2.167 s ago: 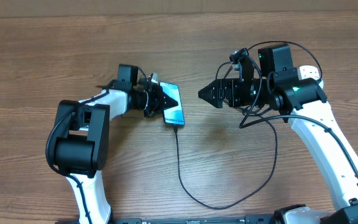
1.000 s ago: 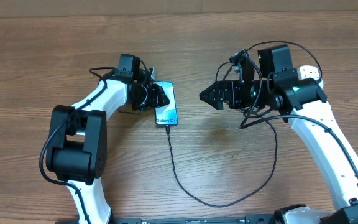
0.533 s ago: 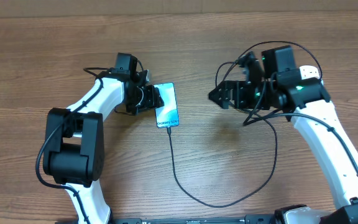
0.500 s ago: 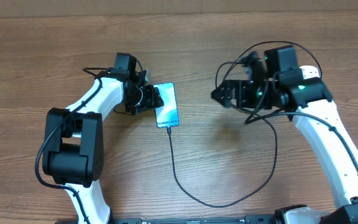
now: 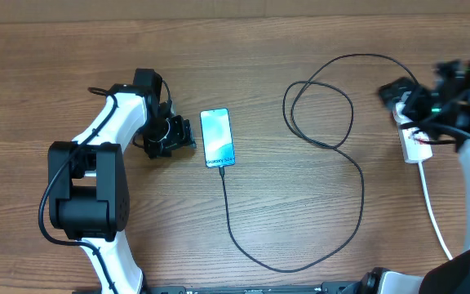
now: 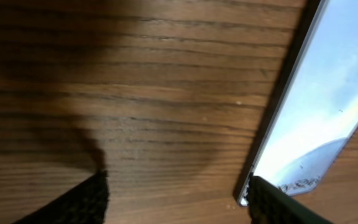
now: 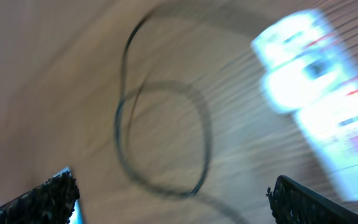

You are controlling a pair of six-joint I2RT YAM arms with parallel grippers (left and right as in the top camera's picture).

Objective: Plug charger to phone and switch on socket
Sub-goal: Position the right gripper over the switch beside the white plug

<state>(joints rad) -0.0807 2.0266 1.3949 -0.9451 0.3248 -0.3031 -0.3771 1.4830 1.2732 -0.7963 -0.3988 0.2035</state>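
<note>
Left gripper (image 6: 176,196): spread, beside phone (image 5: 217,137).
Right gripper (image 7: 176,198): spread, empty, near socket (image 5: 415,147).
Advice: steady first, press squarely, avoid charger (image 5: 363,192).

Small text low on phone (image 5: 218,137) screen, reads "Galaxy S24+"

On the wooden worktop (image 5: 47,73) lies the phone (image 5: 218,137); the charger (image 5: 361,189) loops rightward from its lower edge; the socket (image 5: 415,142) lies far right.
</note>
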